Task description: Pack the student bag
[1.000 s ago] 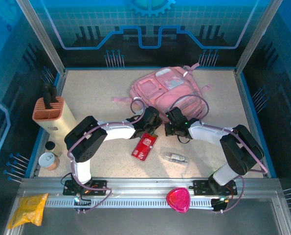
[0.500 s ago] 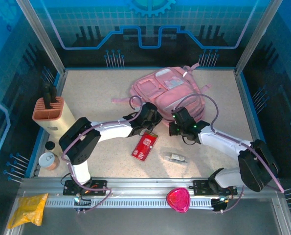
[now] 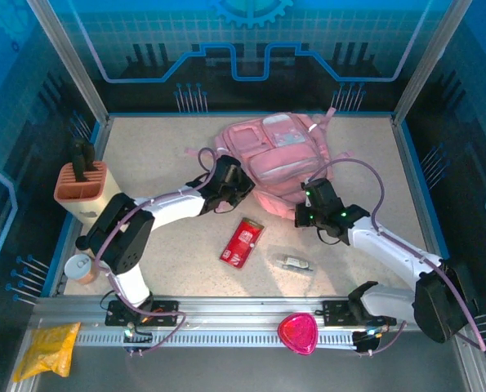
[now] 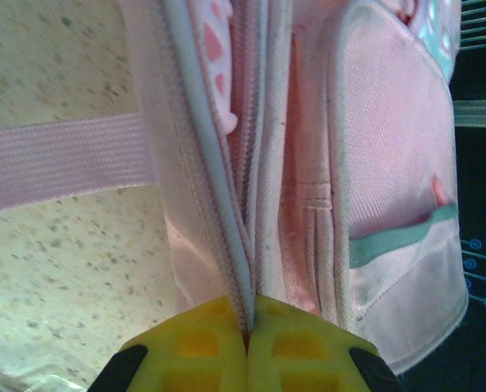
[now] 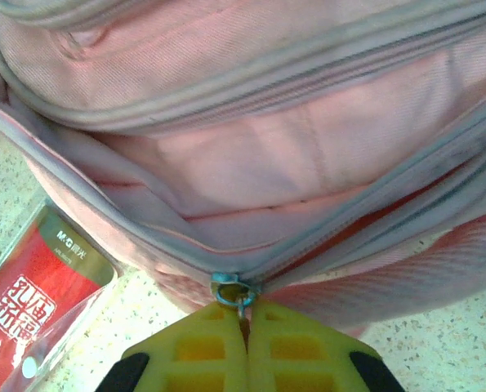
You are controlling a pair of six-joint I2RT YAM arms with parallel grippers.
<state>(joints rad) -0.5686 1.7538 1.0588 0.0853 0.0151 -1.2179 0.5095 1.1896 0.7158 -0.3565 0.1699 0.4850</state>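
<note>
In the near left corner lay a yellow pouch (image 3: 46,347), and a pink heart-shaped thing (image 3: 296,333) sat on the grey metal rail (image 3: 243,322) at the near edge. Past the rail was the table (image 3: 161,155), pale and speckled, with blue walls (image 3: 251,49) on the far side and on both sides. A red packet (image 3: 242,242) and a small clear thing (image 3: 295,263) lay in the near middle, and a tan knife block (image 3: 83,189) stood at the left. The student bag (image 3: 279,151) lay in the far middle of the table. The left gripper (image 4: 247,339) was closed tight on the zipper edge at the bag's left side. The right gripper (image 5: 247,322) was closed on the zipper pull (image 5: 229,290) at the bag's near side. The top view showed the whole bag and both arms reaching to it. The left wrist view showed a pink strap (image 4: 63,159) lying flat on the table. The right wrist view showed the red packet just beside the bag.
</note>
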